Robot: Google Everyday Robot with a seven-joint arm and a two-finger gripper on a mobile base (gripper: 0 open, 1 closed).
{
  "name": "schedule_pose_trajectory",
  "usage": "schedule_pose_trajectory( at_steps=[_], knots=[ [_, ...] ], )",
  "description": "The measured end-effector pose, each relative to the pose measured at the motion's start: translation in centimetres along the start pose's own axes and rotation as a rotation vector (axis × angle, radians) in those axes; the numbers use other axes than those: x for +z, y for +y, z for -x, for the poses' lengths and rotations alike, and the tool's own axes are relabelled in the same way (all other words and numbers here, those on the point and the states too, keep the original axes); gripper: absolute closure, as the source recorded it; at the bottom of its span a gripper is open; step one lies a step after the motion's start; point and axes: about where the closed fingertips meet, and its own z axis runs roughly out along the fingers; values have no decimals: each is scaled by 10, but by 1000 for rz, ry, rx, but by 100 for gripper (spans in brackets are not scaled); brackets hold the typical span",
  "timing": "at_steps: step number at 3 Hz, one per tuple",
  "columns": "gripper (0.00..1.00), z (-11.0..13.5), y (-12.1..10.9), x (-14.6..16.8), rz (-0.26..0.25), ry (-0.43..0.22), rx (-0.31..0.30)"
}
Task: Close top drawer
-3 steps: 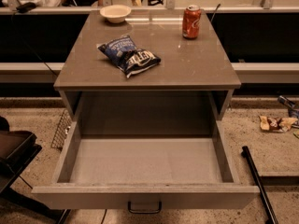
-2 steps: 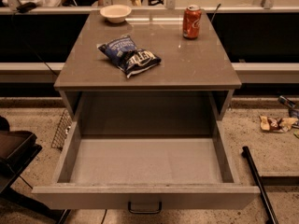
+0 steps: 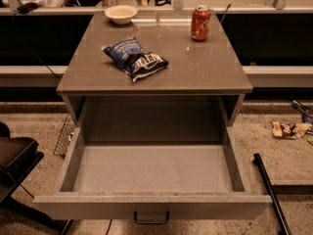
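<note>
The top drawer [image 3: 98,207] of the grey-beige cabinet is pulled far out toward me. Its inside [image 3: 151,168] is bare. The small dark bail handle [image 3: 151,218] sits at the centre of the flat front, at the bottom edge of the camera view. The two lower drawers are hidden under it. My gripper is out of view; no finger shows near the drawer or its handle.
On the cabinet top [image 3: 205,67] lie a blue chip bag [image 3: 134,58], a white bowl [image 3: 121,13] and an orange soda can [image 3: 200,22]. A dark object [image 3: 14,163] stands at the lower left. A black rod [image 3: 271,192] lies at the lower right, with litter [image 3: 291,129] on the floor.
</note>
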Motion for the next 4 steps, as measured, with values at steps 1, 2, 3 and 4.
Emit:
schedule_pose_trajectory(
  at_steps=[1,2,3,4],
  knots=[
    [100,35,-23,50,37,-130,-103],
    [100,76,-49,84,69,-244,-201],
    [100,120,-80,100,66,-294,-272],
    [100,120,-80,100,66,-294,-272]
  ],
)
